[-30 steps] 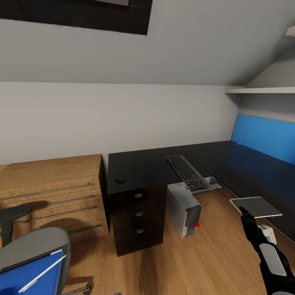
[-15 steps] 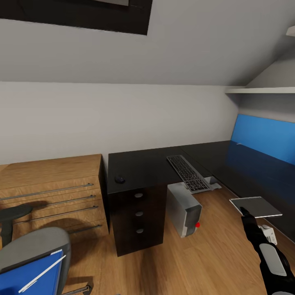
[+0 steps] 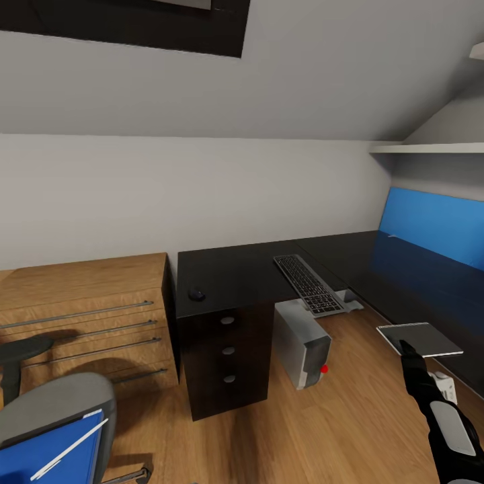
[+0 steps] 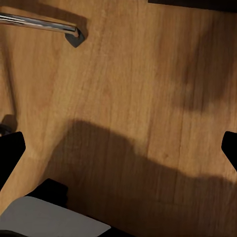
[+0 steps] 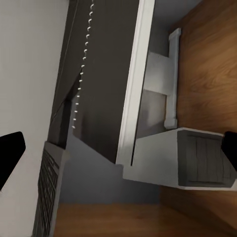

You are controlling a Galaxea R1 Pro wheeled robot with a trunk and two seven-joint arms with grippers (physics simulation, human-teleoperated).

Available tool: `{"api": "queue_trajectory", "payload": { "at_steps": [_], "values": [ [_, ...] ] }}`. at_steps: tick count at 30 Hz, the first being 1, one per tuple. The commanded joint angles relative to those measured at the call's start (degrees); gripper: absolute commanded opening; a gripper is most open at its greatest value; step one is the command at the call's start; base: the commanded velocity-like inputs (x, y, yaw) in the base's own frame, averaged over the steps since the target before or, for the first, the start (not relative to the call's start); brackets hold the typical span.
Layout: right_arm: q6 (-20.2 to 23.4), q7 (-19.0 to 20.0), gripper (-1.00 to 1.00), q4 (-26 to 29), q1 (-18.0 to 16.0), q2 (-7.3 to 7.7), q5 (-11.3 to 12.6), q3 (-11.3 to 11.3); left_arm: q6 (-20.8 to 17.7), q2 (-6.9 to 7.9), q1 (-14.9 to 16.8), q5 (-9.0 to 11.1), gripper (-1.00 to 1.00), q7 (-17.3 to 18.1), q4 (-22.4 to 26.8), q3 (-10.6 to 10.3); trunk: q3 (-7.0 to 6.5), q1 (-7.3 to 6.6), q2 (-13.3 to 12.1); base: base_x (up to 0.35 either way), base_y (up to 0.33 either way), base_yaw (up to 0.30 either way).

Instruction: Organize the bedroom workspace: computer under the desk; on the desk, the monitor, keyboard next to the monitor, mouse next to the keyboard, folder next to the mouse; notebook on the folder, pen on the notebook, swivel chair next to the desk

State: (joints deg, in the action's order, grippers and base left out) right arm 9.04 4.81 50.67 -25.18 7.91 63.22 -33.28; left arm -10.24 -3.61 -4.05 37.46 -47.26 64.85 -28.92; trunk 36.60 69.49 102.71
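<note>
Here, the keyboard (image 3: 308,284) lies at the front edge of the desk (image 3: 242,272), overhanging it; the mouse (image 3: 196,294) sits near the left front corner. The computer (image 3: 301,343) stands on the floor below. The folder (image 3: 50,454), a pen (image 3: 67,450) across it, rests on the swivel chair (image 3: 57,403). Right gripper (image 5: 118,145) fingers spread apart; left gripper (image 4: 118,148) likewise apart.
</note>
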Motion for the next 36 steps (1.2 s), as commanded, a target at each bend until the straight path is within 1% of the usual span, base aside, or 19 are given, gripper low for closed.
{"api": "queue_trajectory", "payload": {
  "at_steps": [1, 9, 28, 36],
  "values": [
    [0.4, 0.2, 1.0, 0.0, 0.0, -0.03, 0.5, -0.2, -0.3, 0.01, 0.0, 0.2, 1.0, -0.3, 0.1, 0.0, 0.04, 0.0, 0.0, 0.0, 0.0, 0.0],
    [0.4, 0.2, 1.0, -0.1, 0.0, -0.15, 1.0, -0.3, -0.3, 0.01, 0.0, 0.2, 1.0, -0.3, 0.1, -0.1, 0.04, 0.0, 0.0, 0.0, 0.0, 0.0],
    [0.4, 0.2, 1.0, -0.1, 0.0, -0.17, 1.1, -0.3, -0.3, 0.01, 0.0, 0.1, 1.0, -0.3, 0.1, -0.1, 0.04, 0.0, 0.0, 0.001, 0.0, 0.0],
    [0.4, 0.2, 1.0, -0.1, 0.0, -0.17, 1.1, -0.3, -0.2, -0.06, 0.0, 0.1, 1.0, -0.3, 0.2, -0.3, 0.04, 0.0, 0.0, 0.111, 0.0, 0.0]
  ]
}}
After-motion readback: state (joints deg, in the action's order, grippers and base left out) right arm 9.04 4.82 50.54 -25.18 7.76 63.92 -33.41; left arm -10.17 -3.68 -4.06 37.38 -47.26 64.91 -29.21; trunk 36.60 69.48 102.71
